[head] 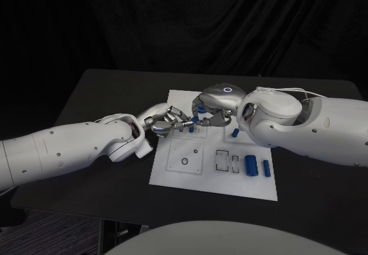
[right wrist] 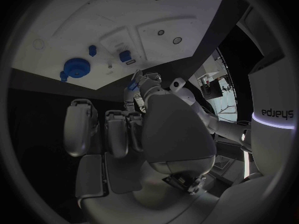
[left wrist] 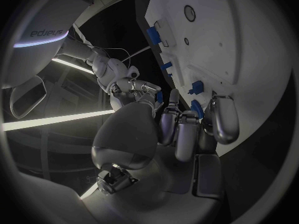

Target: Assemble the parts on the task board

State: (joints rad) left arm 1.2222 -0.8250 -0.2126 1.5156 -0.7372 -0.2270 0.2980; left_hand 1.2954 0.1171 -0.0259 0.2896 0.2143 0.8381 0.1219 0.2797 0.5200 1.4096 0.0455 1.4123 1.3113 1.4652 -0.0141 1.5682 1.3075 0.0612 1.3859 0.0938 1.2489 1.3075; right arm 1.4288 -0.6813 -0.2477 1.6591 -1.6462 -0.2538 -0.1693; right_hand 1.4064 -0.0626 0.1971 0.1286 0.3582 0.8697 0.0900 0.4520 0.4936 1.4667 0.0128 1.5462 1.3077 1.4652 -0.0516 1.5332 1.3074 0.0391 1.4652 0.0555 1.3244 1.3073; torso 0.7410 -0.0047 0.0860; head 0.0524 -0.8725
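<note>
Both robot hands meet over the far part of the task board [head: 215,183], parts waiting nearer.

Nearest on the board, blue bars [head: 251,165] lie flat beside empty rectangular slots. Beyond them the right robot hand pinches a small blue part [head: 191,126], likely to seat it; whether the left robot hand grips anything I cannot tell. The desk [head: 100,95] lies under it.
</note>
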